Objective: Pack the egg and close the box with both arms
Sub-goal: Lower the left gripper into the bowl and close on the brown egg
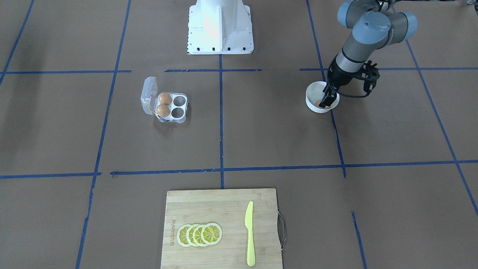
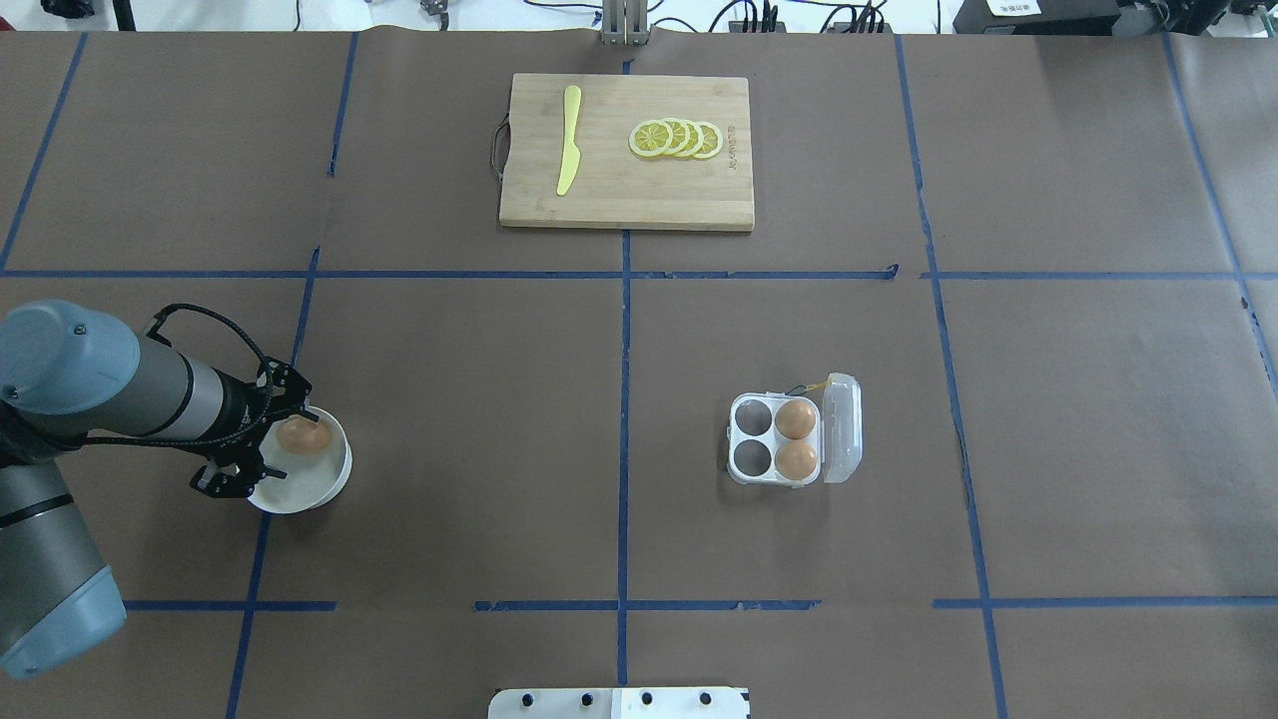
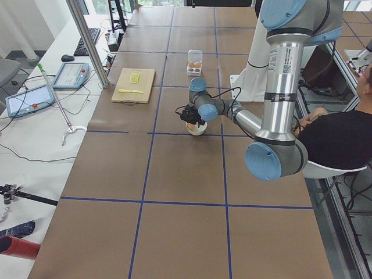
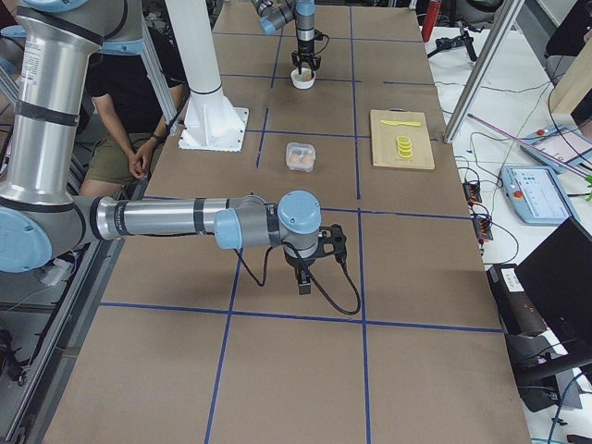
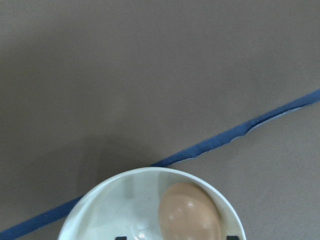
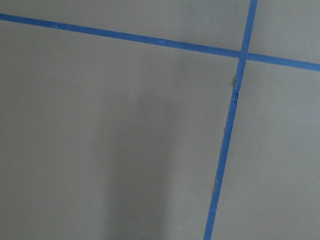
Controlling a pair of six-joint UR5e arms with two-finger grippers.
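The egg (image 2: 303,436) lies in a round white bowl (image 2: 300,489) at the table's left; it also shows in the front view (image 1: 319,104) and the left wrist view (image 5: 189,212). My left gripper (image 2: 283,446) reaches down into the bowl, open, its fingertips (image 5: 120,238) on either side of the egg. The clear box (image 2: 794,439) stands right of centre with its lid open, two brown eggs in two cups and two cups empty. My right gripper (image 4: 305,277) shows clearly only in the exterior right view, low over bare table; I cannot tell whether it is open or shut.
A wooden cutting board (image 2: 689,200) with lemon slices (image 2: 677,139) and a yellow knife (image 2: 569,140) lies at the far edge. The white base pedestal (image 1: 220,28) stands at the robot's side. A seated person (image 3: 337,136) is beside the table.
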